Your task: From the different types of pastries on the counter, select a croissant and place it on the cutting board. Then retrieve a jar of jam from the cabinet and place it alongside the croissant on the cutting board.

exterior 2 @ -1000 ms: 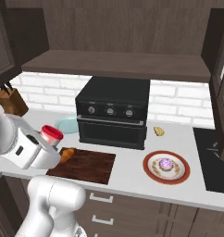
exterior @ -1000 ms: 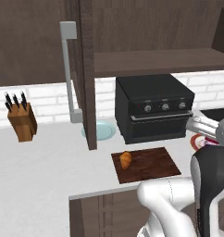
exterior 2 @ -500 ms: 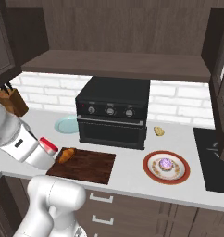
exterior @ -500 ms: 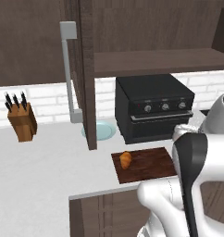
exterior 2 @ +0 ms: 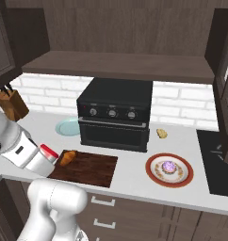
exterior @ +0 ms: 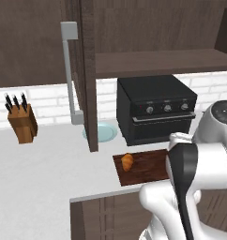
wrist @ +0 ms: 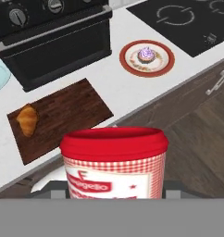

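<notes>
The jar of jam (wrist: 114,162), red-lidded with a red-and-white checked body, sits between the fingers of my gripper (wrist: 114,190), which is shut on it. In the right base view the jar (exterior 2: 47,153) hangs in the gripper (exterior 2: 41,159) just off the left end of the cutting board (exterior 2: 90,169). The croissant (exterior 2: 68,157) lies on that end of the board, well below the jar. The hand view looks down past the jar at the croissant (wrist: 27,119) on the dark board (wrist: 63,115). The round pink-purple pastry (exterior 2: 168,166) rests on a red-rimmed plate (exterior 2: 154,174).
The black oven (exterior 2: 113,113) stands right behind the board, with a pale blue plate (exterior 2: 68,127) to its left. A knife block (exterior: 22,123) is far left. The open cabinet door (exterior: 89,75) with its grey handle (exterior: 68,70) juts out. A cooktop (exterior 2: 219,160) lies at the right.
The arm has carried the jar down and slightly left, from above the board's left end, still well above the counter. The croissant and the plates have not moved.
</notes>
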{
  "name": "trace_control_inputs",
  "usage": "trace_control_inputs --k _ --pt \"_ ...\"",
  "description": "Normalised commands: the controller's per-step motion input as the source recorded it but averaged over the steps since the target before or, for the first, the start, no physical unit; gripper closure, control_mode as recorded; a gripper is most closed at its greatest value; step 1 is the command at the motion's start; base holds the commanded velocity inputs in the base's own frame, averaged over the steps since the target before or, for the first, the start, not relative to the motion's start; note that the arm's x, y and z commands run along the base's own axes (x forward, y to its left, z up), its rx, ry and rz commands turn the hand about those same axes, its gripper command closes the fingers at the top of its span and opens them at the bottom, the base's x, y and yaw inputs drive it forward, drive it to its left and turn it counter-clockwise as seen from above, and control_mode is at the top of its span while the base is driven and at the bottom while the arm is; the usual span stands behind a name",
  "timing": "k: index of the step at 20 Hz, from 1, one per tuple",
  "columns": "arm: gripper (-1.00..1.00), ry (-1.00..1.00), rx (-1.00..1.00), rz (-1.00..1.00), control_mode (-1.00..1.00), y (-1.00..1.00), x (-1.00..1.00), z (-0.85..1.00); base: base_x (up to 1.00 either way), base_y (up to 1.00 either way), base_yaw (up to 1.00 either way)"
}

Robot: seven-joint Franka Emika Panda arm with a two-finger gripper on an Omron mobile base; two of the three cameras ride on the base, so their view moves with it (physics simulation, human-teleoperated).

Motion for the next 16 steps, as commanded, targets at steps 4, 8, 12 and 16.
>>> trace_control_inputs --k 4,8,12,16 --pt "1.0 -0.09 -0.04 0.0 -1.0 0.11 0.0 -0.46 0.0 0.0 0.0" --pt "1.0 -0.25 -0.07 0.0 -1.0 0.01 0.23 -0.39 0.0 0.0 0.0" --pt "1.0 -0.41 -0.15 0.08 -1.0 0.06 0.43 -0.76 0.0 0.0 0.0" --pt "1.0 -0.27 -0.03 0.1 -1.0 0.03 0.32 -1.0 0.0 0.0 0.0"
